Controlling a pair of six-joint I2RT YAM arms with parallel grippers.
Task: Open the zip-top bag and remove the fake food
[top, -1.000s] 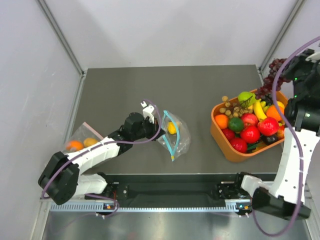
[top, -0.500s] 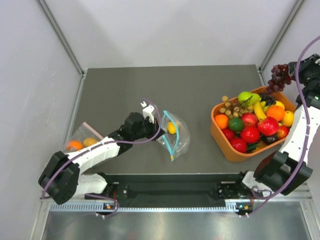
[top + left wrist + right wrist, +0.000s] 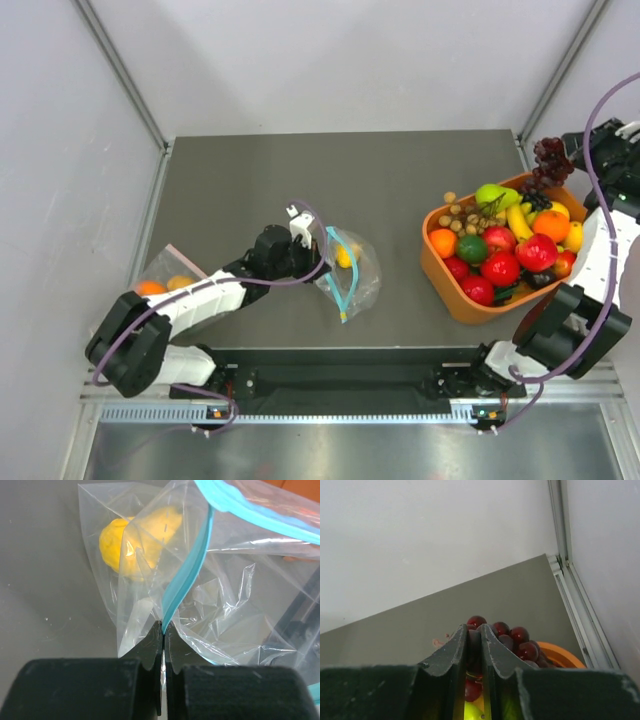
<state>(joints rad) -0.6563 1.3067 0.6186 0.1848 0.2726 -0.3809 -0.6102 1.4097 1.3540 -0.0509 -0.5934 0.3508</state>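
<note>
Status, reading the top view by clock from table centre: left gripper (image 3: 163, 630) sits just off centre at 8 o'clock, clenched on the teal zip strip (image 3: 186, 577) of the zip-top bag (image 3: 352, 268), with film and strip pinched between the closed fingertips. The bag lies on the table beside it, near centre. Its mouth looks parted, as the strip's two sides run apart in the wrist view. So the opening step is done, or close to it. One piece is left inside that I can see, a yellow lemon (image 3: 131, 541) at the bag's 12 o'clock end, lying against the film. I can't see anything else in there. Out at 9 o'clock, at the table edge, a second clear bag (image 3: 172, 272) with a pinkish strip holds orange fruit; it isn't ours. At 3 o'clock the orange tray (image 3: 436, 268) is heaped with fruit, red and lime-green pieces included. Can't tell which of them came from our bag. Farthest out, at 2 o'clock, right gripper (image 3: 474, 636) is clamped on the dark grape bunch (image 3: 519, 641) and holds it over the tray's far rim. My read is that the grapes are out but not set down, so what's left is dropping them, then the lemon.
</note>
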